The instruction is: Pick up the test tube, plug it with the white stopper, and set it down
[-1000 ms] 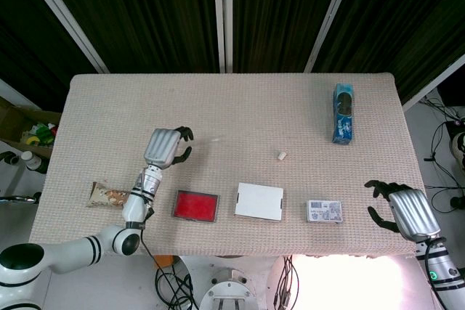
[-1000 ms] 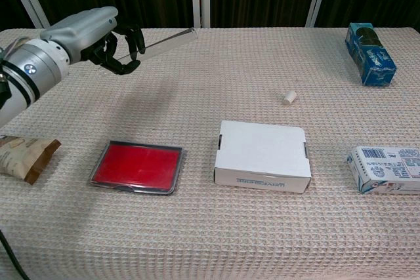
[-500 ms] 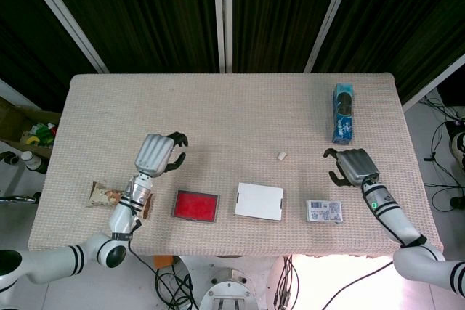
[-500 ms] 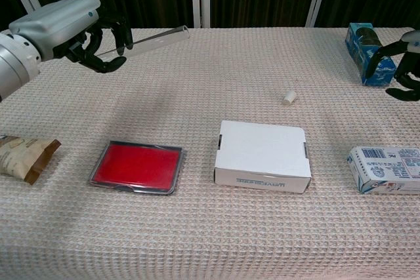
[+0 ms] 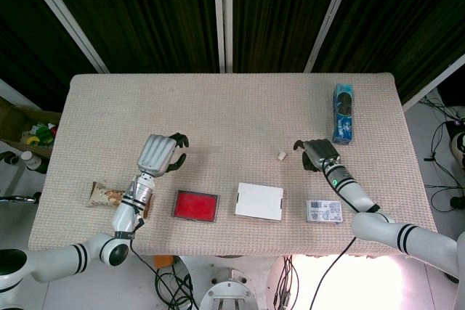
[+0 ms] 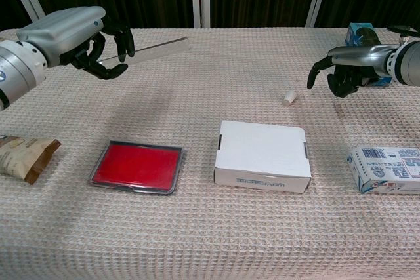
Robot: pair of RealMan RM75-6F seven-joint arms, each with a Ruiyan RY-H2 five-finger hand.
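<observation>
My left hand (image 6: 79, 37) (image 5: 161, 154) holds the clear test tube (image 6: 157, 46) above the table's left part, the tube sticking out level to the right. The white stopper (image 6: 288, 98) (image 5: 280, 155) lies on the cloth right of centre. My right hand (image 6: 344, 70) (image 5: 316, 153) hovers a little to the right of the stopper, fingers apart and curved downward, holding nothing.
A red tray (image 6: 137, 166) and a white box (image 6: 262, 156) lie in the front middle. A snack packet (image 6: 23, 154) is at the left edge, a small barcode box (image 6: 387, 169) at front right, a blue packet (image 6: 369, 52) at back right.
My right hand has swung in from the right edge to just beside the stopper. The left hand with the tube has stayed almost in place.
</observation>
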